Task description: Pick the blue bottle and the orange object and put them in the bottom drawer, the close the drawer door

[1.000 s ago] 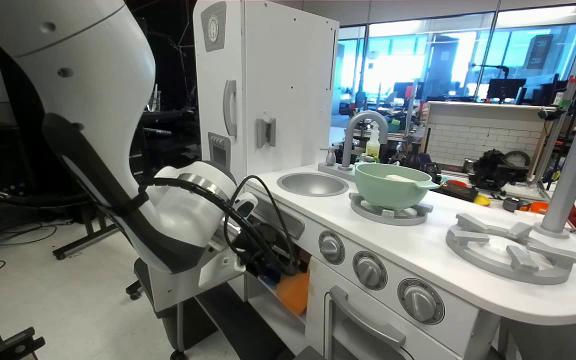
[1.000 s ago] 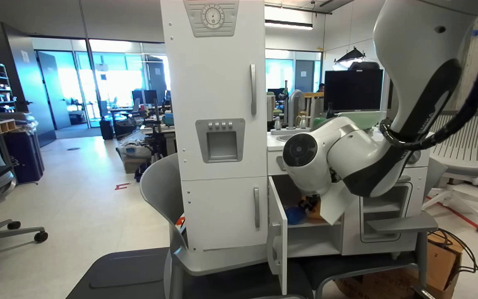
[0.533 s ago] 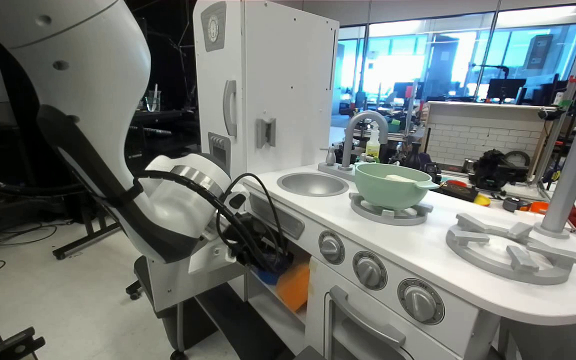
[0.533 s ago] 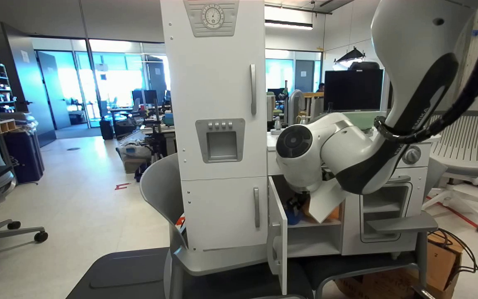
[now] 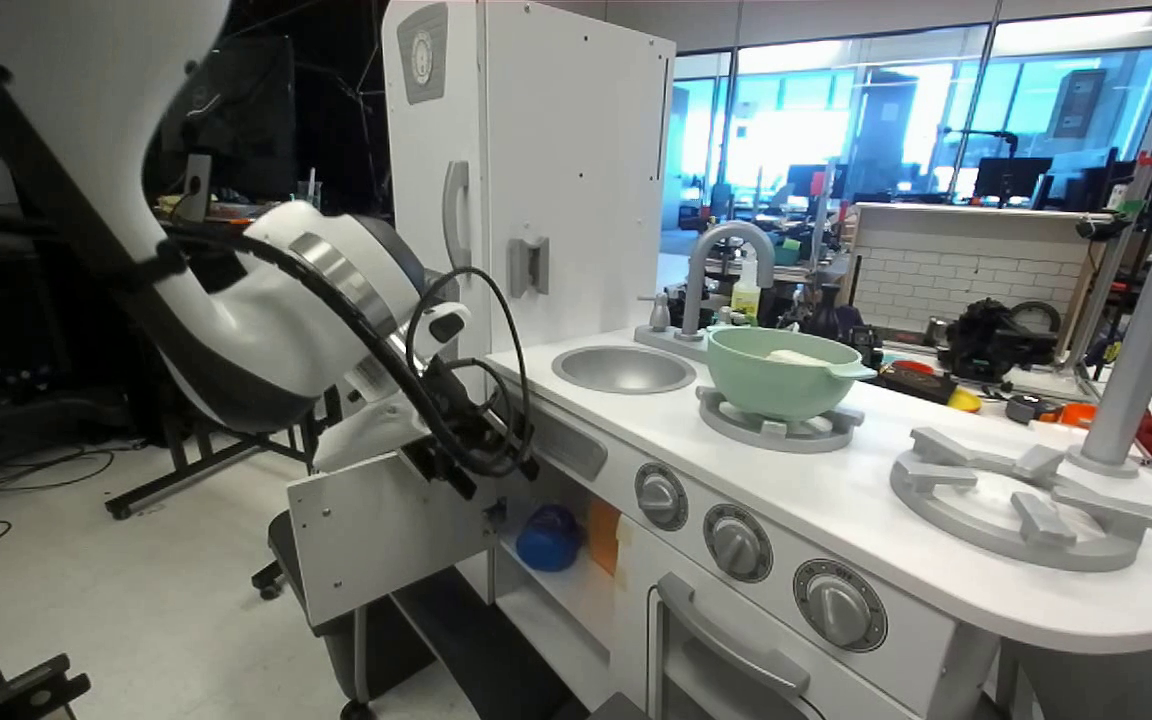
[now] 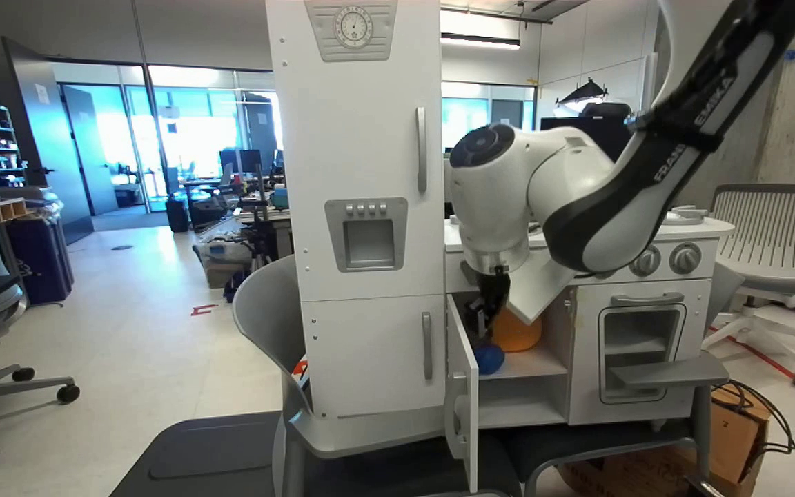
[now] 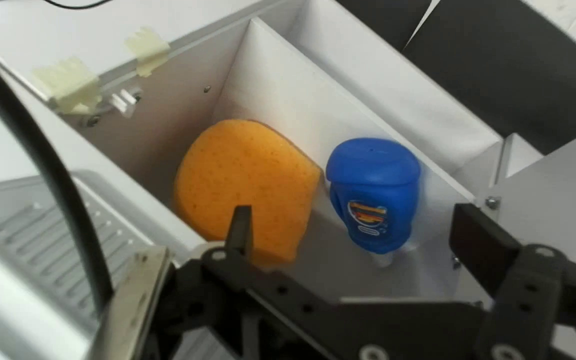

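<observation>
Blue plastic first: the bottle (image 7: 375, 200) sits below your gripper (image 7: 354, 220), seen between its spread fingers (image 7: 239, 232), which hold nothing. You have just lifted up and away, and the bottle stayed in the bottom drawer (image 7: 273, 95), so it seems placed. The orange object (image 7: 248, 175) lies just beside it, partly behind one finger. Beside the other finger, the drawer door (image 7: 563, 195) stands open; closing it looks like all that remains. The bottle's colourful label (image 7: 368, 216) is too blurred to read; above the gripper, the arm (image 6: 591, 186) carries "FRAN" and "EMIKA" in pale letters.
</observation>
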{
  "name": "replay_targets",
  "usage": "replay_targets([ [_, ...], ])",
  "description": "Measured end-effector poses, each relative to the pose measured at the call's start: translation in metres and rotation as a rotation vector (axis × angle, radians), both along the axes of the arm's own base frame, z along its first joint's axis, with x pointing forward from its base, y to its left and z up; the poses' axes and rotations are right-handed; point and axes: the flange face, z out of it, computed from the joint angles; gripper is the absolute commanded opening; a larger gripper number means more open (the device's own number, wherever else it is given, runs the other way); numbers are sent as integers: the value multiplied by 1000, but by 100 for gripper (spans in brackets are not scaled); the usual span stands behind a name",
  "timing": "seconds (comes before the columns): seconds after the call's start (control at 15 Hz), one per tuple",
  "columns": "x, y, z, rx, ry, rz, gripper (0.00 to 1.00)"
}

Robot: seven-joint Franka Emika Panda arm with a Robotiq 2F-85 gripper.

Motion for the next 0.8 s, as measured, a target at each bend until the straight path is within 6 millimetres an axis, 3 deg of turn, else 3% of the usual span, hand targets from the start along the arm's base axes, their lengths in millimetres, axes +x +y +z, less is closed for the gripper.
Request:
replay_targets([
  [0.27,-31,2,68,-1,174,55,100],
  [0.6,-36,16,166,74,307,103,100],
  [0.8,-42,45,191,112,343,118,100],
])
